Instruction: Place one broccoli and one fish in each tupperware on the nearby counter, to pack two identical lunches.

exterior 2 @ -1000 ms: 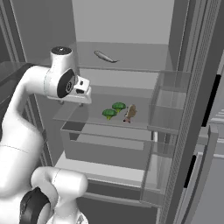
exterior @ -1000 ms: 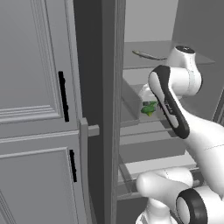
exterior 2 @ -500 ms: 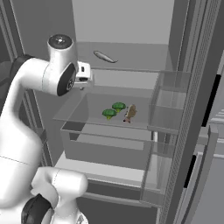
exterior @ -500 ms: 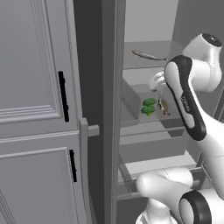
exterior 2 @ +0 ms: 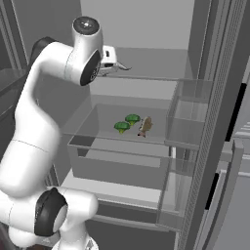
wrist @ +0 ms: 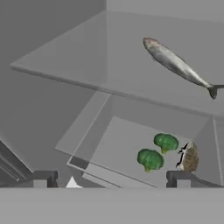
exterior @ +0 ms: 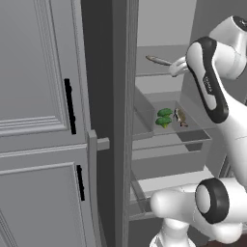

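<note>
While the gripper (wrist: 111, 177) has risen toward the upper shelf, fingers spread wide and empty, two broccoli (exterior 2: 126, 123) and a brown fish (exterior 2: 145, 126) sit unmoved on the lower shelf (exterior 2: 97, 119); a silver fish (wrist: 177, 65) lies above.

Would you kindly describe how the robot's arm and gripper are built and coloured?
The arm has glossy white rounded shells with dark grey joint caps and bands. A black strip with faint lettering runs along one link. The gripper ends in two small dark blocky finger tips. No cables are visible.
</note>
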